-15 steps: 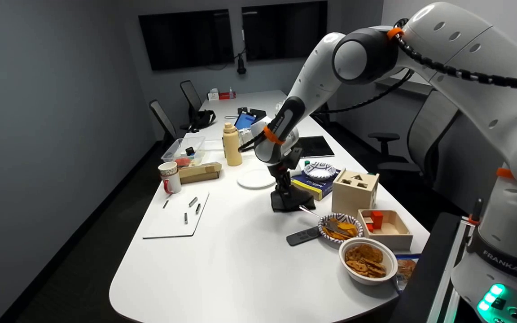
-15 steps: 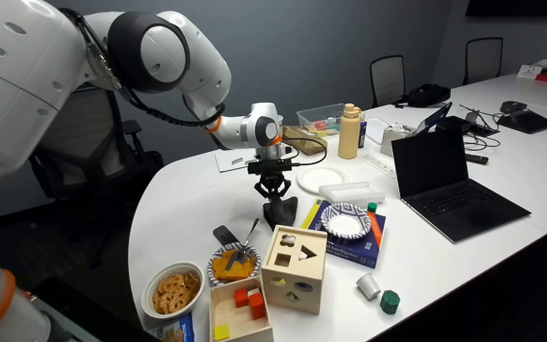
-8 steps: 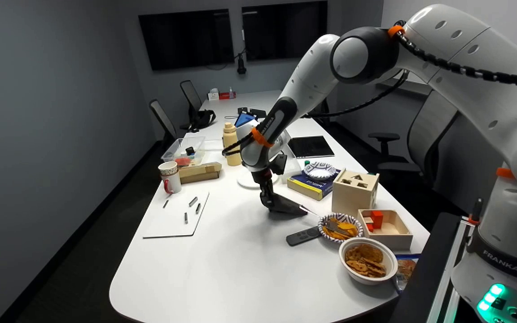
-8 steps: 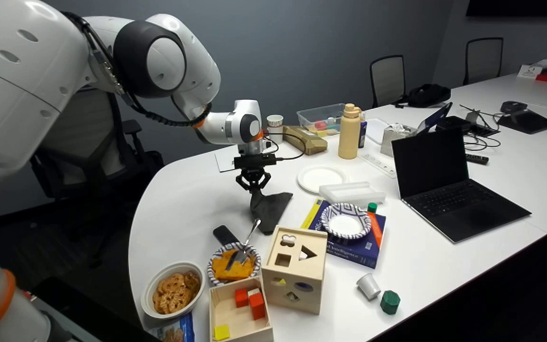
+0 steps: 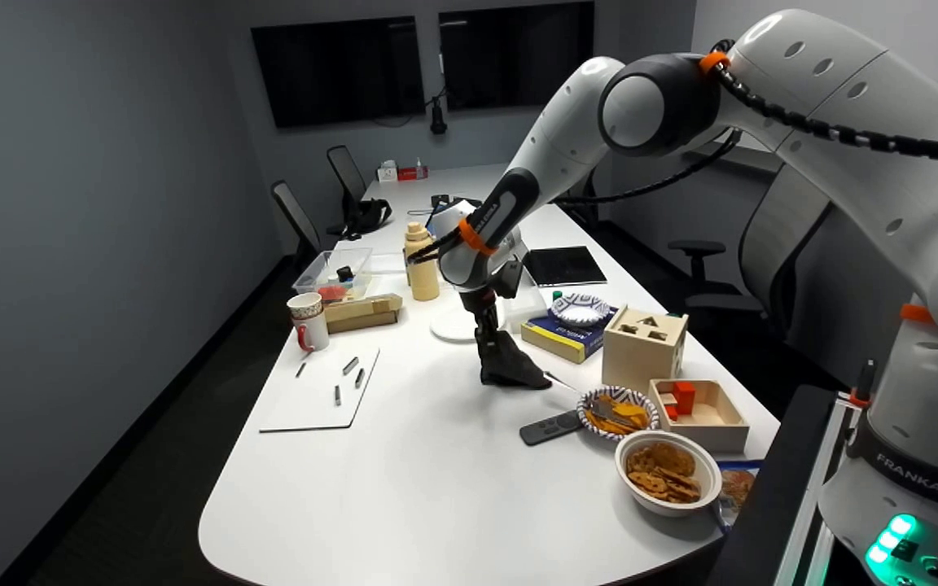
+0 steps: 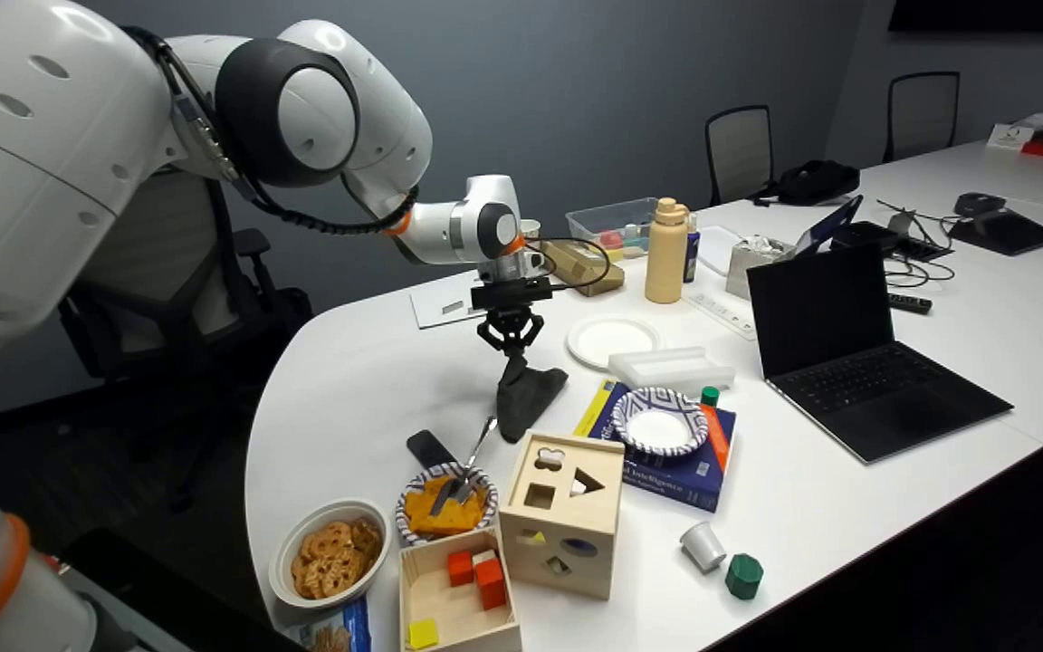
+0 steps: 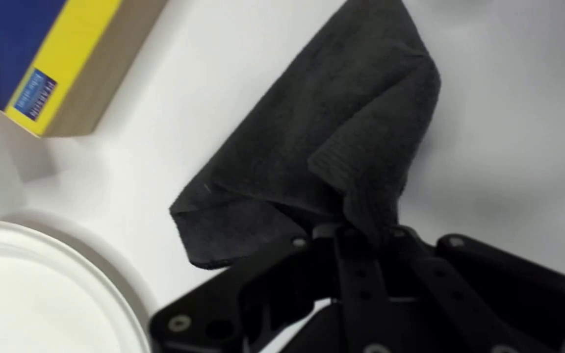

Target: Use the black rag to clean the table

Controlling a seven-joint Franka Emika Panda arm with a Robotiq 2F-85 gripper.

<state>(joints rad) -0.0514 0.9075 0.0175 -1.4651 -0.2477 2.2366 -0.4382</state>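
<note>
End effector [image 6: 511,349] pressed together, pinching a bunched fold of the black rag [image 7: 312,127]. The rest of the rag hangs from the grip and drapes onto the bench [image 5: 387,480], between the white plate [image 7: 42,299] and the metal utensil [image 6: 482,441]. Change: compared with half a second ago, the end effector sits higher and has come back a bit toward the textbook [image 7: 52,63]; the rag is now tented under it rather than trailing flat. Reads as mid-wipe, a back-and-forth stroke. Higher hold probably means lighter pressure, so likely needs to drop again for proper cleaning. No dirt I can make out, so progress is hard to call. Rag edge is near the utensil handle, touching or not unclear; a sweep that way could snag it and drag the patterned bowl [image 6: 403,518].
</note>
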